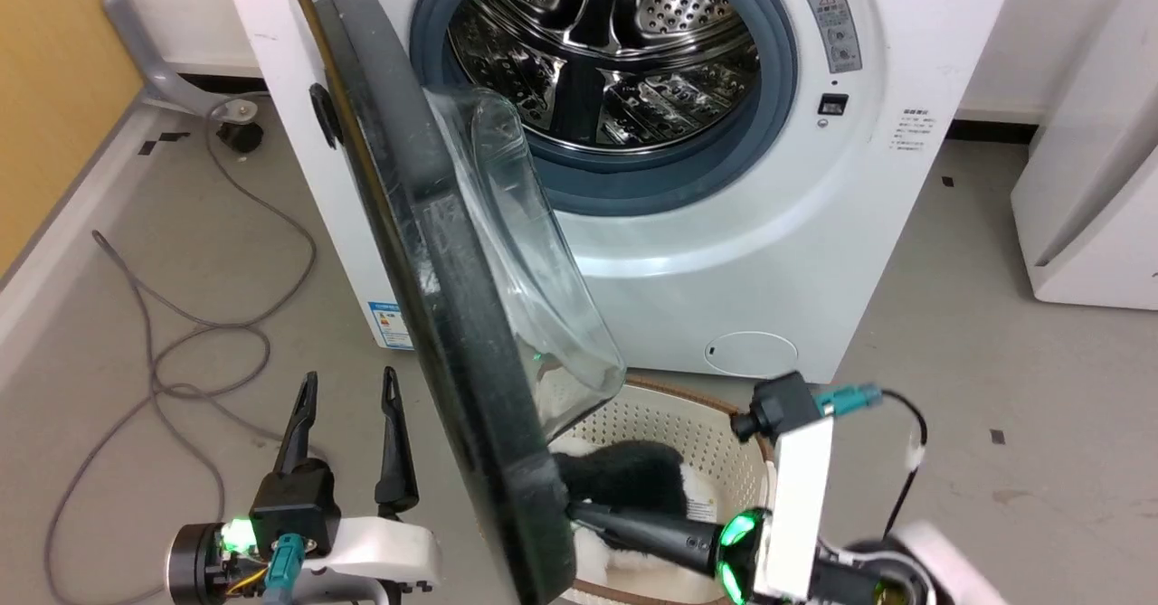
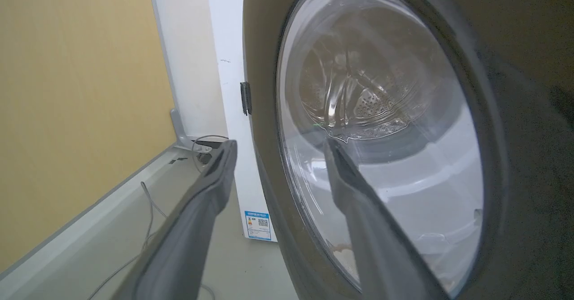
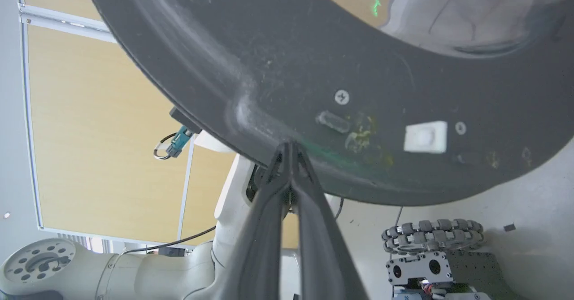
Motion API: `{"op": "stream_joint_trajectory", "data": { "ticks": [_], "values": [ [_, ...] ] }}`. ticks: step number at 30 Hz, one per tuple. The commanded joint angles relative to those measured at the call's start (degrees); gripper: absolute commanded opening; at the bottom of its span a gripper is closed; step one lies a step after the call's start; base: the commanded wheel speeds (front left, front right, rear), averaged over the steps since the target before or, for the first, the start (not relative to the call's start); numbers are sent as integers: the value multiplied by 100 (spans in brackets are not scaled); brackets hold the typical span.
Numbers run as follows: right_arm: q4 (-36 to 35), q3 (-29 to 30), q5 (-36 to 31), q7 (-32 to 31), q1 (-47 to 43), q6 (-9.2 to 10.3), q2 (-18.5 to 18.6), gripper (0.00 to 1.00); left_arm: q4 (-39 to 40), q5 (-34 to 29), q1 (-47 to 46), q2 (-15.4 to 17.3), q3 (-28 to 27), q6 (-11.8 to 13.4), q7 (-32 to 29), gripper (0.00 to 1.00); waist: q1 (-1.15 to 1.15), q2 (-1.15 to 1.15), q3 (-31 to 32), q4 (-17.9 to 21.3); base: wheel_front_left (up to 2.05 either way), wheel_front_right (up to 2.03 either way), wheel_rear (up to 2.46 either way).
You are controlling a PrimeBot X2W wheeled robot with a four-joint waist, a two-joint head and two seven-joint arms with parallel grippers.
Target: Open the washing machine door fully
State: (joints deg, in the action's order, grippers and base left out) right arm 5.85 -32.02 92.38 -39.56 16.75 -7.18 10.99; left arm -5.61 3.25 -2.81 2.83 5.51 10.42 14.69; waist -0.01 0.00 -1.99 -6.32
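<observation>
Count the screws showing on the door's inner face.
2 on the door: one screw left of the white clip, one right of it. More may be hidden.

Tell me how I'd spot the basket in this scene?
Start at the big white washing machine with its steel drum exposed. On the floor just in front, below the swung-out black door, sits the basket. Unlike anything nearby, it is cream, dotted with holes, brown-rimmed, holding black-and-white fluff.

Touching the right gripper's (image 3: 290, 148) pressed-together tips, the washing machine door (image 3: 314, 67) is scuffed, matt black plastic around a clear glossy bowl (image 1: 534, 261), and beyond it the washing machine (image 1: 769, 252) shows smooth white casing and a shiny perforated steel drum (image 1: 597, 53).
</observation>
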Motion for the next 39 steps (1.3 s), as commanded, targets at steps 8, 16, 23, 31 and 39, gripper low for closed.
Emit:
{"op": "stream_joint_trajectory", "data": {
  "ticks": [8,16,23,31,39],
  "values": [
    [-353,741,-281,1121,-399,-31,-18,0,-45,53,185,5,-37,0,30,100,1,0,142,41,0,0,0],
    [-784,1580,-2634,4360,-368,-31,518,0,-29,94,283,5,-170,-10,30,100,1,0,202,244,0,0,0],
    [-755,2324,-5900,5449,-501,-31,785,0,17,85,333,5,-282,-8,30,100,1,0,193,419,0,0,0],
    [-1199,3110,-8711,5454,-1520,-31,-203,0,28,86,350,5,-313,-1,30,100,1,0,199,424,0,0,0],
    [-537,3396,-8578,5455,-2377,-31,-772,100,27,66,361,5,-262,-24,30,100,1,0,249,353,0,0,0]
  ]
}}
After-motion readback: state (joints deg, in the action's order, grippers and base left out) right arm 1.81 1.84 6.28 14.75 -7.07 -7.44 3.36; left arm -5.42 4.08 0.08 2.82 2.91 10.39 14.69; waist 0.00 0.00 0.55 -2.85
